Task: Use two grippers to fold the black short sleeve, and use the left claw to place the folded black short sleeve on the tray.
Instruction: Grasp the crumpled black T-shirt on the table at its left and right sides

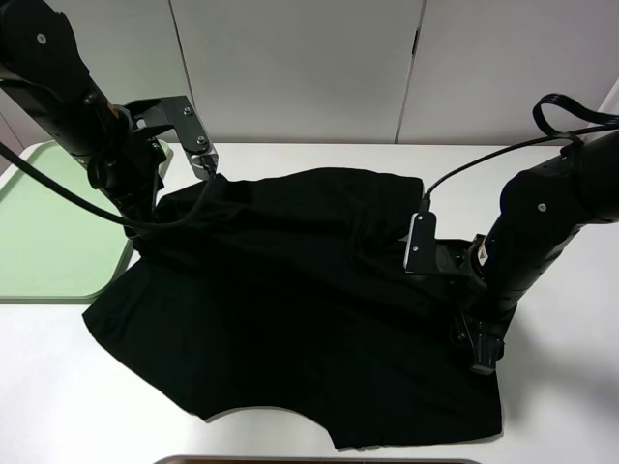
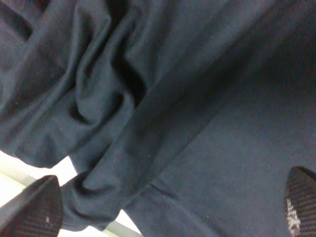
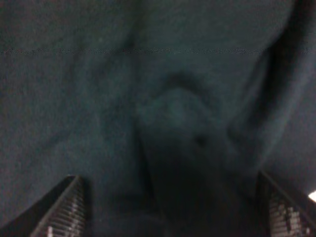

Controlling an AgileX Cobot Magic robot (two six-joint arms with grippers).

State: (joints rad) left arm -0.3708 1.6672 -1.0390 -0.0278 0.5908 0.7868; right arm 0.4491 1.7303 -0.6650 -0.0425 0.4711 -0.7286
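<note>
Black cloth of the shirt [image 1: 309, 290] lies spread and unfolded across the middle of the table [image 1: 561, 406]. Its rumpled left shoulder reaches the near corner of the tray [image 1: 39, 280]; I cannot tell whether it touches the rim. No fold is made.

**Step in hand:** taking hold for the first fold.

- My left claw [image 2: 165, 210] hangs low over the rumpled left shoulder. Its fingers [image 2: 34, 207] stand wide apart, with creased cloth and a seam between them. Nothing is clamped.
- My right claw [image 3: 173, 210] is down on the shirt's right side, above the lower right corner. Its fingers [image 3: 66, 207] stand apart and a ridge of cloth rises between them. The wrist view is dim and blurred, and no pad is seen biting the cloth.

**Next move, as I judge it:**

1. Close both claws on the cloth already between the fingers.
2. Confirm that each pinch holds before lifting.
3. Raise both sides together and level, then carry them over the body of the shirt.

**Caution:** the left shoulder is bunched in several layers. A shallow pinch may take only the top crease and slip; a deep one may drag the whole shirt toward the tray.
</note>
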